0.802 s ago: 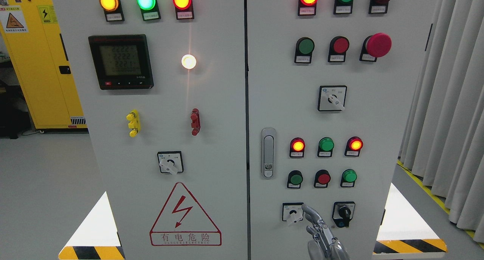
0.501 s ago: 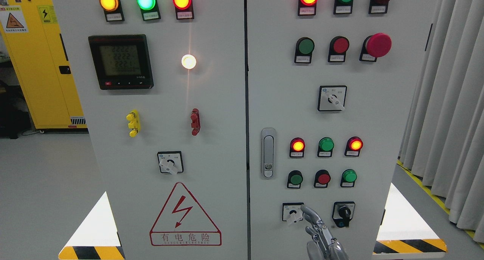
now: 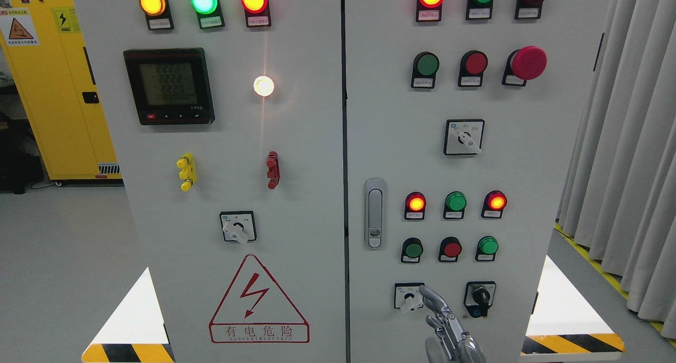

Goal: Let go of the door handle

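Bare panel lies open around the door handle, above, below and leftward to the door seam. Right of it, indicator lamps and push buttons crowd close. Lower down, a white switch and a black switch flank the robot hand.

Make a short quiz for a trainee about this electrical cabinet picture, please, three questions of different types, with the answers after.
1. True or false: the right hand grasps the door handle.
2. Multiple choice: the fingertip of that hand is closest to which control? A) the white rotary switch at the lower right door; B) the red mushroom button; C) the digital meter.
3. Fill in: the warning triangle with a lightning bolt is on the ____ door.

Key:
1. False. The hand is below the handle, apart from it, and holds nothing.
2. A
3. left
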